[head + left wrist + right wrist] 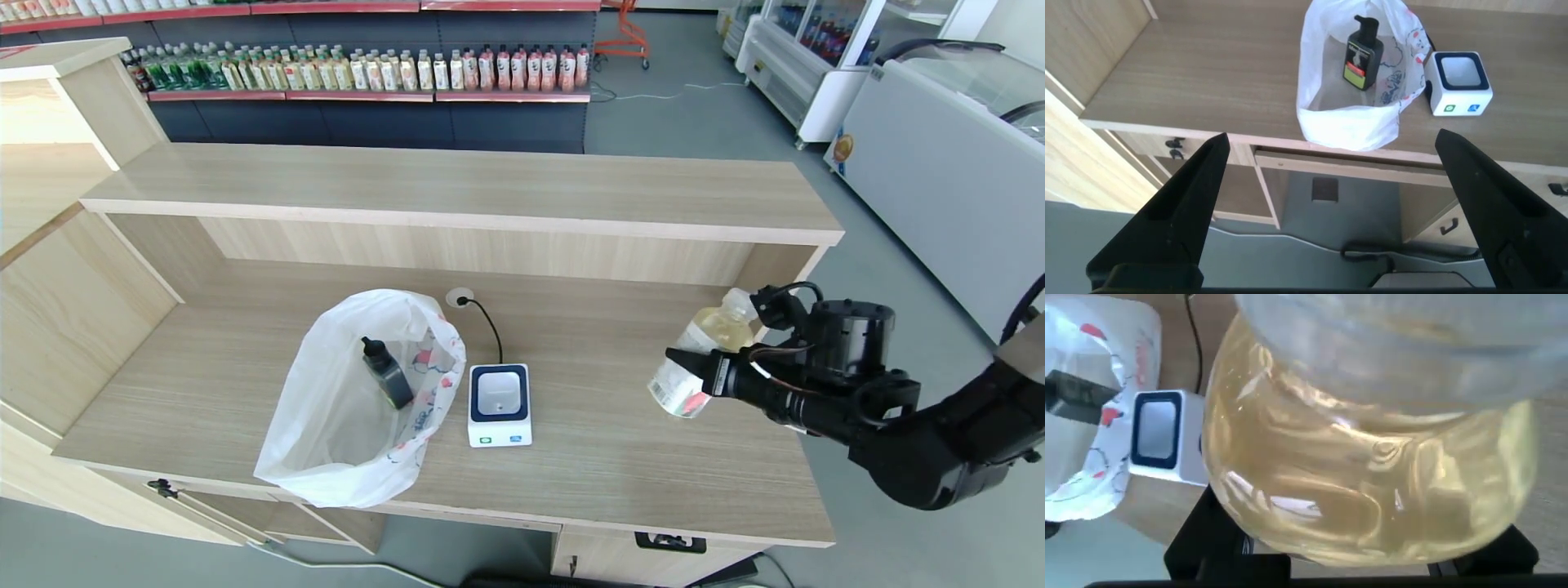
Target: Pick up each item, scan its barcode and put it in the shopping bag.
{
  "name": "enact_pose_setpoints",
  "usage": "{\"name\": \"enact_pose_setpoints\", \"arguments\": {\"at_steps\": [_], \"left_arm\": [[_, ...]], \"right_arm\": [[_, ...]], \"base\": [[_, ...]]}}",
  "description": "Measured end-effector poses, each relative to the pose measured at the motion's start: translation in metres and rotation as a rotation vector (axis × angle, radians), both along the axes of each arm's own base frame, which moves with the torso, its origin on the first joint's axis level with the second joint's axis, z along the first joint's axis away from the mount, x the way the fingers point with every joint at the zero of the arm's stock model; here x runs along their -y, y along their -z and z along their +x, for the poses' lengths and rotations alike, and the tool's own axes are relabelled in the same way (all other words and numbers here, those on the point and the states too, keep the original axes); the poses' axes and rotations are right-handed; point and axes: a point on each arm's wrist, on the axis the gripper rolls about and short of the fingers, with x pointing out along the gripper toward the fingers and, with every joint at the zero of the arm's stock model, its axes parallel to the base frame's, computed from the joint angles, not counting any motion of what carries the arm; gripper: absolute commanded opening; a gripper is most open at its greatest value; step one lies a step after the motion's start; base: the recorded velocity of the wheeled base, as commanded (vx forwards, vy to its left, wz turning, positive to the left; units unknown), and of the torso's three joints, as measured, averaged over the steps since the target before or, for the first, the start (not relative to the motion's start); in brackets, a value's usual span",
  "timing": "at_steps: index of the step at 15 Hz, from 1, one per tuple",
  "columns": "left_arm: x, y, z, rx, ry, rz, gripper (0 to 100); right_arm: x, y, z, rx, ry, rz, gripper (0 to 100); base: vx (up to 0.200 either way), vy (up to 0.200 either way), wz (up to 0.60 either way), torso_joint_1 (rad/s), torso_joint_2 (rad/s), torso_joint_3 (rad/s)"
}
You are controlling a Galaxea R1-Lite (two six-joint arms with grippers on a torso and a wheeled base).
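Right arm extends leftward, right jaws clamped on the bottle [722,331]; left jaws spread wide.

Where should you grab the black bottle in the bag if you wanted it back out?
Probably on its upper part, just under the pump top, coming from above through the open mouth of the shopping bag. The black bottle stands nearly upright, leaning a little, and the bag is wide open, with free space around it.

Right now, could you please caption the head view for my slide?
Right gripper holds a clear bottle right of the scanner; a dark bottle stands in the bag.
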Motion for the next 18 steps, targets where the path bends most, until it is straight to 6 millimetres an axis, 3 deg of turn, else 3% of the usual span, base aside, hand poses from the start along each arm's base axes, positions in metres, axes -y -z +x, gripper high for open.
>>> {"name": "enact_pose_setpoints", "arguments": {"at_steps": [3, 7, 12, 18], "left_arm": [[0.0, 0.0, 0.0, 0.0, 0.0, 0.001, 100], [0.0, 0.0, 0.0, 0.0, 0.0, 0.0, 100], [0.0, 0.0, 0.0, 0.0, 0.0, 0.0, 100], [0.0, 0.0, 0.0, 0.0, 0.0, 0.0, 100]], "right_arm": [[0.015, -0.043, -0.033, -0.001, -0.276, 0.105, 0], [0.018, -0.064, -0.077, 0.029, -0.481, 0.139, 0], [0.013, -0.083, -0.098, 0.101, -0.658, 0.153, 0], [-0.008, -0.086, -0.113, 0.083, -0.766, 0.16, 0]], "base": [[0.0, 0.0, 0.0, 0.0, 0.0, 0.0], [0.0, 0.0, 0.0, 0.0, 0.0, 0.0], [0.0, 0.0, 0.0, 0.0, 0.0, 0.0], [0.0, 0.0, 0.0, 0.0, 0.0, 0.0]]}}
